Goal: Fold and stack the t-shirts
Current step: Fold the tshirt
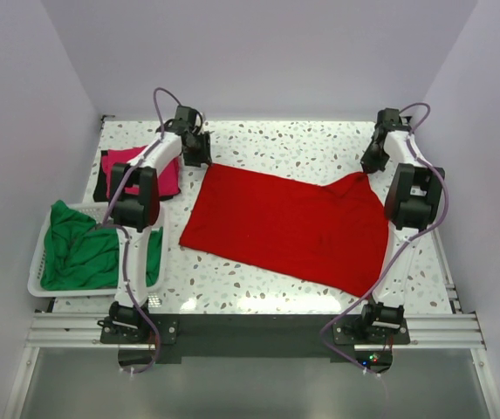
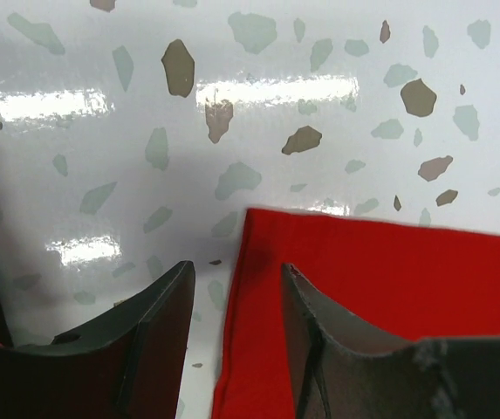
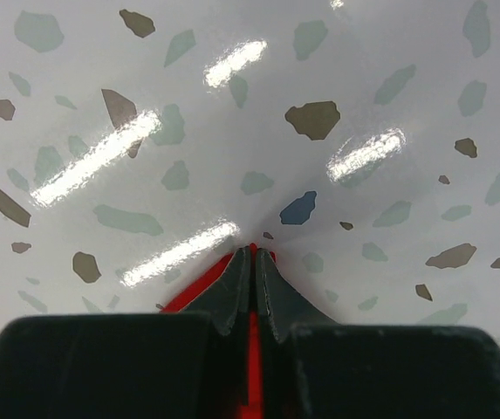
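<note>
A robotics lab test cell: plain white walls [image 1: 258,52] box in a speckled terrazzo surface [image 1: 267,140], and the cabled left arm [image 1: 136,196] and right arm [image 1: 411,194] are bolted to an aluminium rail [image 1: 250,330] along the frame's bottom.

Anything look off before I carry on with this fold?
Only the red t-shirt lies skewed to the table edges, its far right corner pinched in the shut right hand; the open left hand straddles the other far corner.
</note>
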### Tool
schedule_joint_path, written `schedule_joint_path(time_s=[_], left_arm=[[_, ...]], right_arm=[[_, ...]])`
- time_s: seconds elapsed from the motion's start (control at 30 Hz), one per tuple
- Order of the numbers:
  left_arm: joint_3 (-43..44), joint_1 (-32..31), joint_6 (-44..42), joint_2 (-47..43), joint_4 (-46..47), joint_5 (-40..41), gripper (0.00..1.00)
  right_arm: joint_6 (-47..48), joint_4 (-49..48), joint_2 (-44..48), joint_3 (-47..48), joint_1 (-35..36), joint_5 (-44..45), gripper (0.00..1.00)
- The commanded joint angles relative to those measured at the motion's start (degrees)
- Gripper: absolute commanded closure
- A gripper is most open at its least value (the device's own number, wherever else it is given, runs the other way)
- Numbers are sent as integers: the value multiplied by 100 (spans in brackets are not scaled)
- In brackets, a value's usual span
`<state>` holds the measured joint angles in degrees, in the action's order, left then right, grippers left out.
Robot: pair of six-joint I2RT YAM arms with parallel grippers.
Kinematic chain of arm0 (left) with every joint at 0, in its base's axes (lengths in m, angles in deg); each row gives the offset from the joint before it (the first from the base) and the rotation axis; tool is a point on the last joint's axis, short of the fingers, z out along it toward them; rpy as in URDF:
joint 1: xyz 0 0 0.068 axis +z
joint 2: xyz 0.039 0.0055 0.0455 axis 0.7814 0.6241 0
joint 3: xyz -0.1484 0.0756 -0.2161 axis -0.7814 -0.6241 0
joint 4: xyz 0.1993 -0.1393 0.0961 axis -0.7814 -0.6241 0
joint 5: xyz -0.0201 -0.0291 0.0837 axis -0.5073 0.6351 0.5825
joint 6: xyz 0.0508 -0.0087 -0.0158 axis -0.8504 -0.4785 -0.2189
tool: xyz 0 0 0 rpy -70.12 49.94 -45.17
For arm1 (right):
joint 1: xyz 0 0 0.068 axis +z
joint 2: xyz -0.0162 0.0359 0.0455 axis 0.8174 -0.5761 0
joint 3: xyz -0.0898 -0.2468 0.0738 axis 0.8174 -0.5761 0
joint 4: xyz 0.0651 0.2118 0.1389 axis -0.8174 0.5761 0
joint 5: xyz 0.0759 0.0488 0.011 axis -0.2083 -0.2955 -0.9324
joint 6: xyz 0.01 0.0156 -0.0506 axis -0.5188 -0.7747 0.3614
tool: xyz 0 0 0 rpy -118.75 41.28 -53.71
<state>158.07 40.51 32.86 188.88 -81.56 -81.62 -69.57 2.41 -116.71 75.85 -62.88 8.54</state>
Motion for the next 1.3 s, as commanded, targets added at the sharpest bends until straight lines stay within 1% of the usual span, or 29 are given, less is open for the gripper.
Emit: schedule_joint_path(time_s=[0.0, 0.47, 0.67, 0.93, 1.07, 1.27], left_arm=[[56, 59, -167, 52, 461, 65, 51], [-67, -2, -88, 351, 830, -119, 56], [-93, -108, -123, 377, 813, -145, 60], [-173, -257, -123, 342, 821, -172, 61], [-173, -266, -97, 377, 690, 47, 66], [-199, -284, -62, 351, 593, 285, 76]], right_arm=[[-49, 132, 471, -45, -30, -173, 100], [-23, 202, 673, -476, -30, -357, 100], [-31, 193, 709, -537, -30, -402, 100], [-49, 228, 709, -546, -30, -419, 100], [-40, 237, 700, -537, -30, -410, 100], [-31, 237, 700, -485, -30, -428, 100]])
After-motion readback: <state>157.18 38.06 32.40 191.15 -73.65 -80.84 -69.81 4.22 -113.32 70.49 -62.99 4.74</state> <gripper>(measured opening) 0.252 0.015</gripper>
